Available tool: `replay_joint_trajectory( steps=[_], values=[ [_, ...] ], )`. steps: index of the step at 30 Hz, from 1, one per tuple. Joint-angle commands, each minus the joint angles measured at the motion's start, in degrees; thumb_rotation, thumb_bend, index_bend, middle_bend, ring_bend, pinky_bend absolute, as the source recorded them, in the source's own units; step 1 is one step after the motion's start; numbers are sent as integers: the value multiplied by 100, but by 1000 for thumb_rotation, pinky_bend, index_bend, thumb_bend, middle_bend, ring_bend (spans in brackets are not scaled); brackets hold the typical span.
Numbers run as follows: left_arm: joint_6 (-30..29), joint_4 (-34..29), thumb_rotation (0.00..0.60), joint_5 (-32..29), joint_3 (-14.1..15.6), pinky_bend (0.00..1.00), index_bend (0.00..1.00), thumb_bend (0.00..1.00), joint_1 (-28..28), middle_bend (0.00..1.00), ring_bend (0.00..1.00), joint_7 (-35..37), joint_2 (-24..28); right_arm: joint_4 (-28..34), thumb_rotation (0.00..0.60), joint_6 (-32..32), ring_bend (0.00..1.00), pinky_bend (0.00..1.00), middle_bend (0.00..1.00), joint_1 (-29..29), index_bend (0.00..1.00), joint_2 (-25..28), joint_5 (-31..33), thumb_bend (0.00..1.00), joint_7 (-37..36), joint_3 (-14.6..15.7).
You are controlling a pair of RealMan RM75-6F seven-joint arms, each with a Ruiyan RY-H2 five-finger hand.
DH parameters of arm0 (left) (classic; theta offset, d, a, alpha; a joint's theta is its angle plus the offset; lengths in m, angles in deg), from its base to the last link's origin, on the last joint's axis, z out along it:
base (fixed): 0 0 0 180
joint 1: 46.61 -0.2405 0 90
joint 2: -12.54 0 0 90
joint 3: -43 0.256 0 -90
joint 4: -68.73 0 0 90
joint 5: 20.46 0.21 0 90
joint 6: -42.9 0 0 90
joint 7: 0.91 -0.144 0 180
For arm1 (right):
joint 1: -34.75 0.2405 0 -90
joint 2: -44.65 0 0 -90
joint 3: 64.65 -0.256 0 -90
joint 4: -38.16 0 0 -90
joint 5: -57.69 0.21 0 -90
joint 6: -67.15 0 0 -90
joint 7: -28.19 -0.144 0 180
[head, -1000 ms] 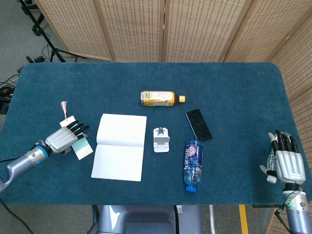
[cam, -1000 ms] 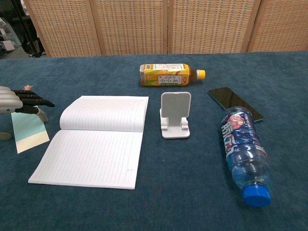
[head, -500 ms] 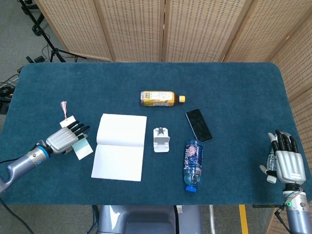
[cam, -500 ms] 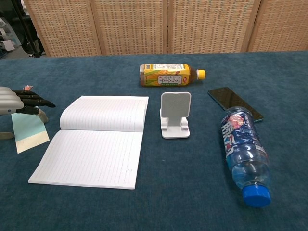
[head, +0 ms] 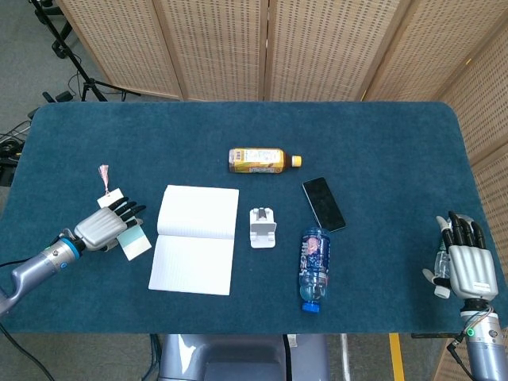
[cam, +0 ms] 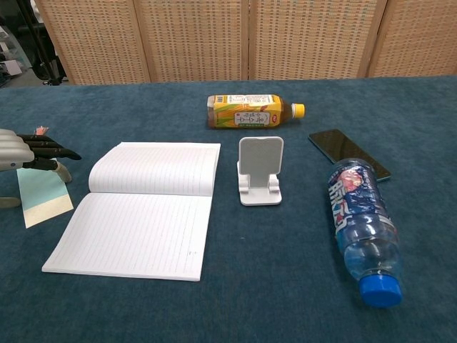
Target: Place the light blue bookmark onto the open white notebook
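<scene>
Light blue bookmark (cam: 43,194) unchanged over the last 1 s: flat near the table's left edge, just beside the open white notebook (head: 195,238). Left hand (head: 103,225) still over it, fingers extended, no visible grasp. Right hand (head: 465,265) idle, fingers apart, front-right corner. Pickup not started.

The bookmark (cam: 43,194) is light blue with a cream strip (pink tassel (head: 103,173) on top). The lined notebook (cam: 143,207) is white on a dark teal table (head: 381,143).
</scene>
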Motion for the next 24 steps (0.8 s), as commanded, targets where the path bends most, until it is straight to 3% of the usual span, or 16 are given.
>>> replay_joint_trajectory(
  steps=[1, 24],
  values=[
    [7, -3, 600, -6, -2, 0, 255, 330, -2, 0, 0, -22, -4, 2, 600, 2, 0, 0, 0, -1, 0, 1, -2, 0, 0, 1],
    [-87, 60, 600, -125, -127, 0, 305, 389, -83, 0, 0, -170, -83, 7, 600, 5, 0, 0, 0, -5, 0, 4, -31, 0, -11, 15]
  ],
)
